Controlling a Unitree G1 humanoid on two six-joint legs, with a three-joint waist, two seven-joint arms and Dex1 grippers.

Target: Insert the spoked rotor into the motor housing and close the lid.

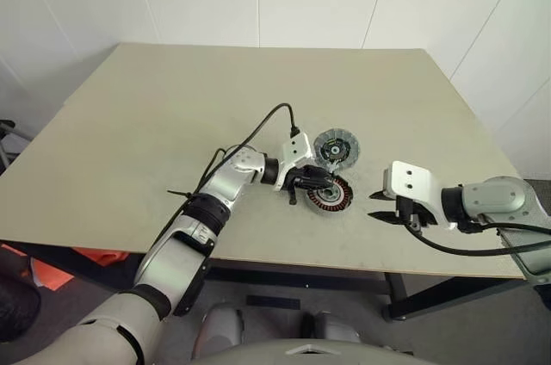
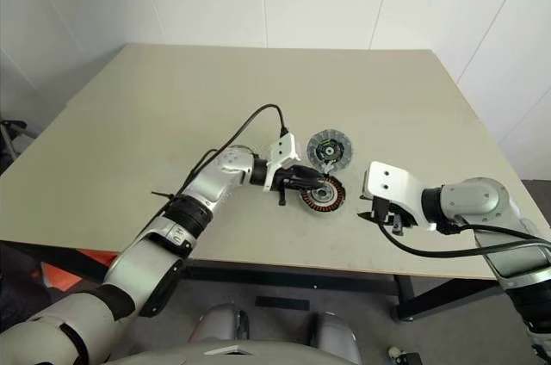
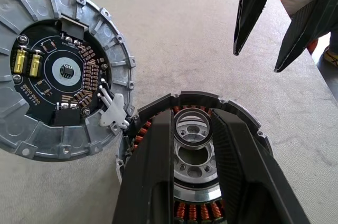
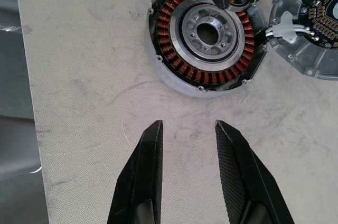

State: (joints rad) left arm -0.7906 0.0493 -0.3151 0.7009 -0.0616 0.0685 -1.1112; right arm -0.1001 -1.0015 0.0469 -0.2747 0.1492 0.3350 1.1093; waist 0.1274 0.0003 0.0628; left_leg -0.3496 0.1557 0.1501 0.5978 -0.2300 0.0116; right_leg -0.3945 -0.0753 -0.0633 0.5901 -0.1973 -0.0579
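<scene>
Left arm (image 1: 225, 182): silver-grey rounded metal segments, black joint bands, white boxy wrist block, looping black cable, black cable tie. Right arm (image 1: 492, 201): same silver-grey shell, white wrist block with dark screw holes, black cable. Each gripper: two tapered black fingers (image 4: 142, 182), ribbed inner faces.

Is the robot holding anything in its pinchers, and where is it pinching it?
The left gripper pinches a small metal ring by its outer edges, over the motor housing. The right gripper is open, holding nothing.
</scene>
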